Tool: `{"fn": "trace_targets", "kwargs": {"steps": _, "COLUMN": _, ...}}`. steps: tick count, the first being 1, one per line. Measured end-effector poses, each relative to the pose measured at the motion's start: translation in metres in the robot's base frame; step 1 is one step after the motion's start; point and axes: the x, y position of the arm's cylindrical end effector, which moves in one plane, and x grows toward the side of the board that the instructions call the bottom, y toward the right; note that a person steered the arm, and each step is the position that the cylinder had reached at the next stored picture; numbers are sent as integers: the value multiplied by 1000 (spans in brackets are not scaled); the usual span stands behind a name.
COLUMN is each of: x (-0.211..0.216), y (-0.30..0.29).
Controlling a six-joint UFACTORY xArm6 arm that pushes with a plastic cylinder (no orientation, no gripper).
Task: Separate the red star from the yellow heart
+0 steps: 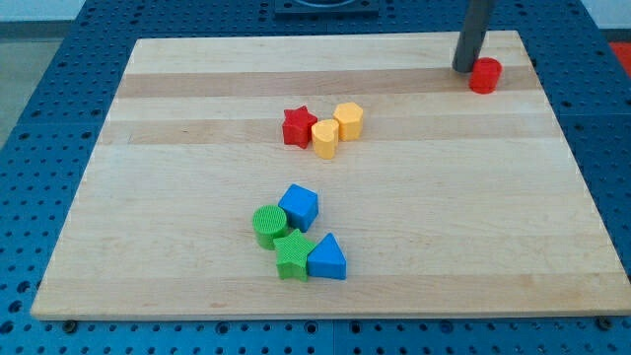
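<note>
We are resting my tip (463, 67), a bare tool holding nothing, beside the red cylinder (484, 75), well apart from the light, rigid red star (298, 127) touching the yellow heart (324, 139) mid-worktop (473, 217), best pushed on its right flank.

A yellow hexagon (349, 120) is sitting mid-board (177, 158). A red cylinder (484, 75) is standing alone at top right. Lower down, a green cylinder (267, 226), blue cube (299, 207), green star (292, 254) and blue triangle (326, 259) are huddling, touching one another.
</note>
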Motion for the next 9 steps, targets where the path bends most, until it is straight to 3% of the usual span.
{"fn": "trace_targets", "kwargs": {"steps": 1, "x": 0, "y": -6}}
{"fn": "trace_targets", "kwargs": {"steps": 5, "x": 52, "y": -179}}
{"fn": "trace_targets", "kwargs": {"steps": 7, "x": 75, "y": -218}}
{"fn": "trace_targets", "kwargs": {"steps": 8, "x": 108, "y": -215}}
{"fn": "trace_targets", "kwargs": {"steps": 9, "x": 113, "y": -214}}
